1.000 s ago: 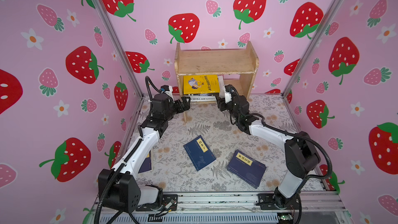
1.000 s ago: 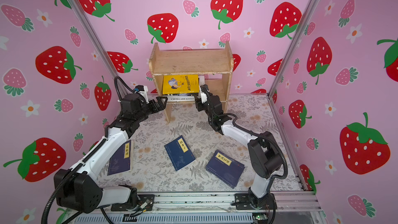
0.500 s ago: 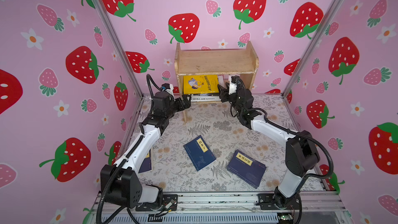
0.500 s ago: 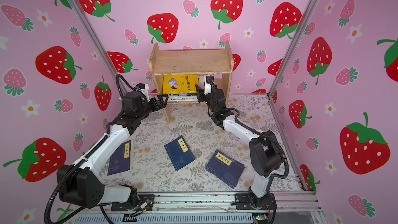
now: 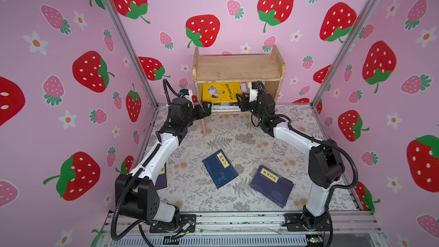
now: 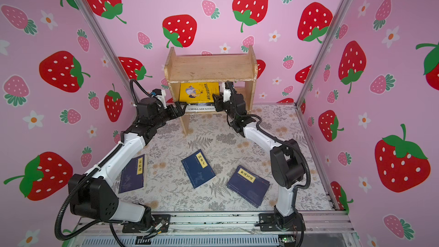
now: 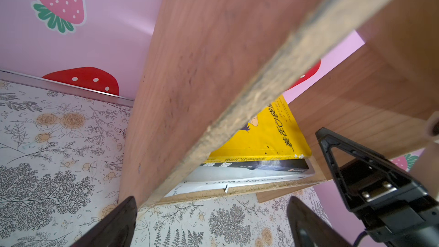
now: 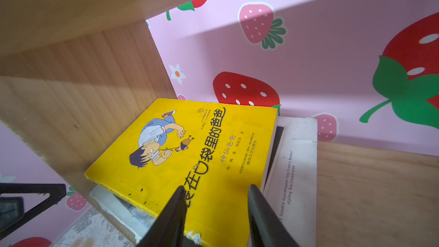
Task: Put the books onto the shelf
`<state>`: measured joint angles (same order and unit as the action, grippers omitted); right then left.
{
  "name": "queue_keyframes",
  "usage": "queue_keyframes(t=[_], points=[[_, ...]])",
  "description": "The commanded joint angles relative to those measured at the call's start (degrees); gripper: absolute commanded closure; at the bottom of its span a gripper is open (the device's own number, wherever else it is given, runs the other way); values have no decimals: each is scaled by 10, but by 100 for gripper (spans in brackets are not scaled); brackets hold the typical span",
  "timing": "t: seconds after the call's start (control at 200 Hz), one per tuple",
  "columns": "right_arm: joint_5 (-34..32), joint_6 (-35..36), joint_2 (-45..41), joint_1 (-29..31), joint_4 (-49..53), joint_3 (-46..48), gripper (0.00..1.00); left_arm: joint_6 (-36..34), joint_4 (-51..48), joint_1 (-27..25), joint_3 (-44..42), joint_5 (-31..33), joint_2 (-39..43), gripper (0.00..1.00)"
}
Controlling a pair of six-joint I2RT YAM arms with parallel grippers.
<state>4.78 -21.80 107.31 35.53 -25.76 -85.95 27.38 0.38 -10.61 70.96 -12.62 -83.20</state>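
1. Right gripper (image 8: 216,187) is hanging just over the near corner of the yellow book (image 8: 190,153). Its jaws are standing partly apart, with only the cover showing between them, and they are clamping nothing.
2. The left gripper (image 7: 212,200) is waiting at the front of the shelf (image 5: 237,67), low beside the side panel that sits on the left in both top views. Its jaws are spread wide and are gripping nothing. In the left wrist view the panel's front edge is running down toward one finger (image 7: 114,224).
3. The shelf is standing against the back wall on the floral mat (image 5: 237,136).
4. On the lower board, three books are lying flat in a stack against that same side panel. The yellow book is resting on a dark book (image 7: 256,165), which is resting on the white book (image 5: 224,108). The white book's lettered spine is facing the front.
5. Three more books are lying flat on the mat, well apart from the shelf:
   - the middle navy book (image 5: 219,168);
   - the right navy book (image 5: 273,185), near the right arm's base;
   - the left navy book (image 6: 133,174), which is partly hidden under the left arm.
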Motion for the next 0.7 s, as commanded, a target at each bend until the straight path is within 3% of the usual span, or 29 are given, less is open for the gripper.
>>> queue_keyframes(t=[0.0,0.31,0.535,0.695], points=[[39,-31,6,-6,9,-30,58,5,24,3,28,-9,-2,1],[69,-66,2,-14,17,-37,60,12,31,4,29,-17,-1,1],[1,-69,-53,-16,-119,80,49,20,42,5,22,-23,-4,1],[-6,-76,-52,-16,-112,69,49,23,48,4,21,-24,-9,1]])
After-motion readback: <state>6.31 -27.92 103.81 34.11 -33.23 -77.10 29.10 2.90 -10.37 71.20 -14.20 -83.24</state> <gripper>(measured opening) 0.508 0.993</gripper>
